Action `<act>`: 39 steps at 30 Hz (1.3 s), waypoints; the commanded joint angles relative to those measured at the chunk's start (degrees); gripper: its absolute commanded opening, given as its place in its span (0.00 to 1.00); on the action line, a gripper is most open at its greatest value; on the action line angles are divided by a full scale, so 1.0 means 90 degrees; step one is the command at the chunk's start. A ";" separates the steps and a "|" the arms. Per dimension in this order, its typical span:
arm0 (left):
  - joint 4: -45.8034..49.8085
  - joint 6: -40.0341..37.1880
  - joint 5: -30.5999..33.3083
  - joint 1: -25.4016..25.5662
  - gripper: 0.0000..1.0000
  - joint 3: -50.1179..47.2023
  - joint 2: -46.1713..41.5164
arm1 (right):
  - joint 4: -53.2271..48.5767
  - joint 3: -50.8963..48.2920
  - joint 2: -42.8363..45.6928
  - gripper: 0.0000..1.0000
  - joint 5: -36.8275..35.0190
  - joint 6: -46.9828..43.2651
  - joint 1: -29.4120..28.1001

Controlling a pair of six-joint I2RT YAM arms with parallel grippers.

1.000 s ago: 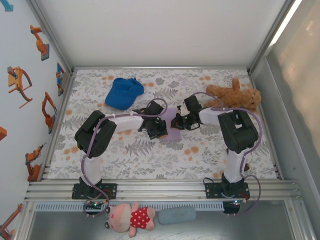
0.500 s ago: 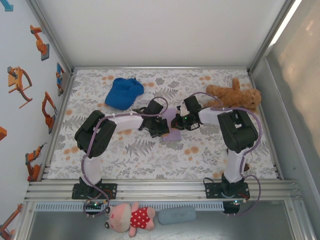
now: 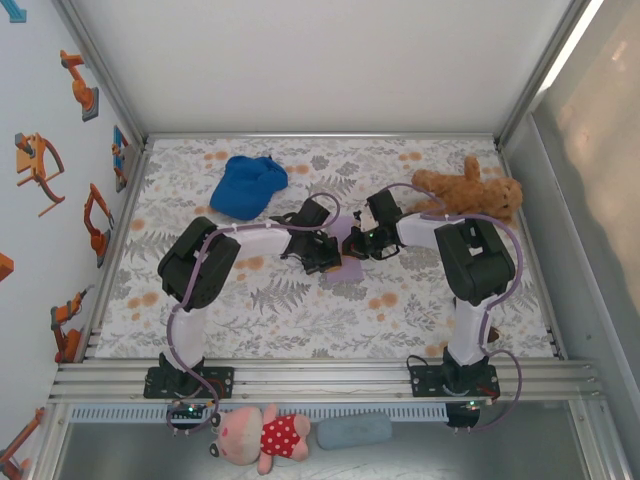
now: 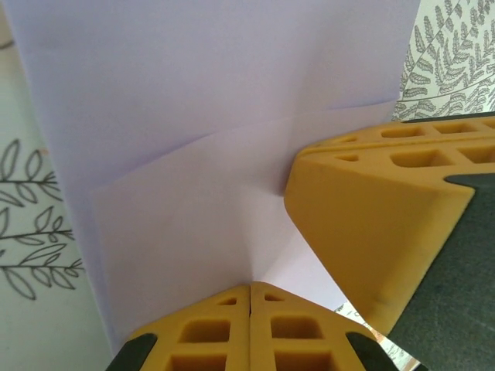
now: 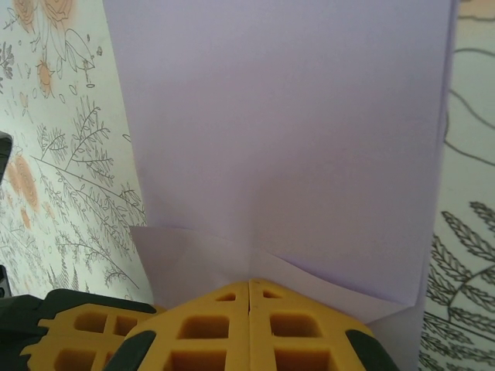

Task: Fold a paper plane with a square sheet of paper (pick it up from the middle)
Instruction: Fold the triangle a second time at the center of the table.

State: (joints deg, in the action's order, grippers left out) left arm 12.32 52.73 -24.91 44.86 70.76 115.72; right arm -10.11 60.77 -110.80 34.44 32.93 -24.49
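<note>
The square sheet of paper (image 4: 216,116) sits mid tabletop (image 3: 300,320), near of the blue cap (image 3: 247,186) and left of the teddy bear (image 3: 468,192), pinched between the two arms. Left jaws are fully closed on the paper's edge, with a shallow diagonal crease running off just past them. Right jaws are also fully closed, nipping the sheet by a thin folded lip. In both wrist views the paper extends away from the tips, and it looks flat rather than lifted. The step looks like forming or tightening an early fold, with no plane shape yet. To do it well, keep both pinches firm and move the two ends together so the thin sheet doesn't tear or slip. Line the edges up before committing, then bring the fold down onto the tabletop to press the crease sharp. The jaws are nearly touching each other, so watch for a clash. Versus a second ago, the left arm (image 3: 255,240) has its elbow shifted right and its wrist a bit farther in. The right arm (image 3: 420,228) has stayed still. Less lavender shows from above, as the arms now cover more of the sheet. Cap and bear unmoved.
</note>
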 commanded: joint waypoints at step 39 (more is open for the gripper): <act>0.0164 -0.0438 0.0794 0.0058 0.08 -0.1152 -0.1814 | 0.0015 0.0211 0.0501 0.02 -0.0025 0.0392 0.0036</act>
State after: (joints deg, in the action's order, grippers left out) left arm 15.75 49.91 -20.86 45.56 57.82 101.47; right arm -11.70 62.04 -110.54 34.54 34.09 -24.47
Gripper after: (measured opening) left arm 0.072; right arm 0.049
